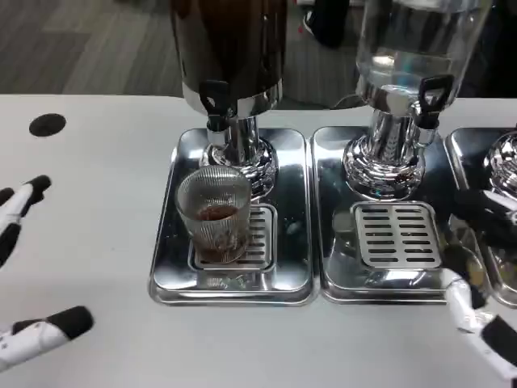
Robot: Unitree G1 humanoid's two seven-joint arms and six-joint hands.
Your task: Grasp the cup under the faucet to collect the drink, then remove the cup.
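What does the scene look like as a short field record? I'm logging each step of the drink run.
cup: ribbed clear glass, upright on the drain grate of the left tray, below the dark dispenser's black tap
cup contents: a little brown drink at the bottom
left hand: at the picture's left edge, fingers apart, holding nothing, apart from the cup
right hand: at the lower right, near the middle tray's corner, holding nothing
clear dispenser: over the middle tray, no cup under it

The white table [97, 242] bears three steel drip trays [233, 283] side by side and a black disc [47, 124].
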